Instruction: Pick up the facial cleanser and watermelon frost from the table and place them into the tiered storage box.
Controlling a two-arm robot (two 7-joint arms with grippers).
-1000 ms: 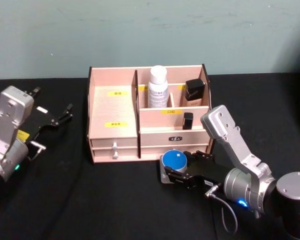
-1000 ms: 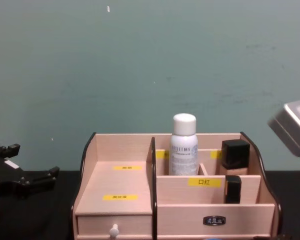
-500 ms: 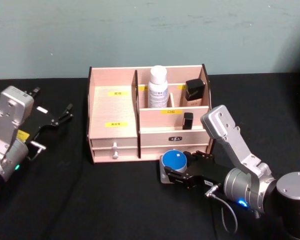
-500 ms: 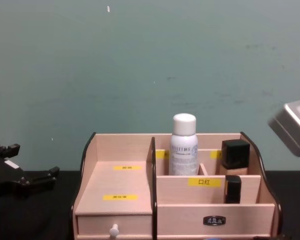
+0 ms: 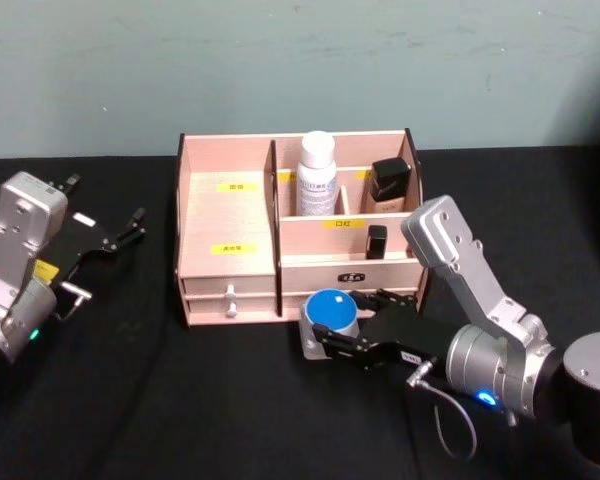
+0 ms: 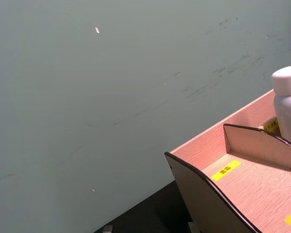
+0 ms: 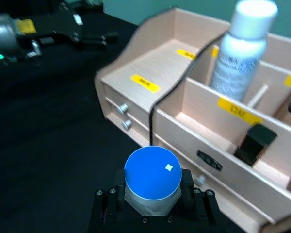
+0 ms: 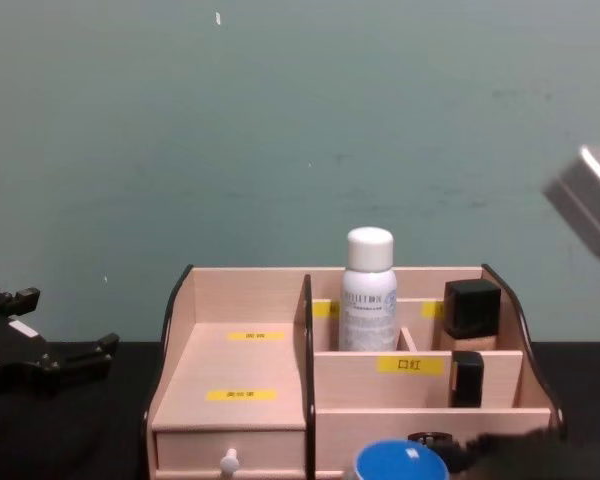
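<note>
- Head view: the right gripper is seen clamped on the watermelon frost, held just in front of the tiered storage box, before its lower front panel.
- Right wrist view: black fingers are pressed to both sides of the jar under its blue lid; whether the jar is off the table cannot be told here.
- Chest view: the blue lid is seen in front of the box's front panel, which the head view leaves less plain.
- The facial cleanser is found upright in a rear compartment of the box, beside a black-capped bottle.
- Left gripper: parked on the left of the table, well apart from the box, fingers spread and holding nothing.
- Left wrist view: the box's left wall and yellow labels are shown.
- Surface: black cloth. Room: a plain, scuffed teal wall behind.
</note>
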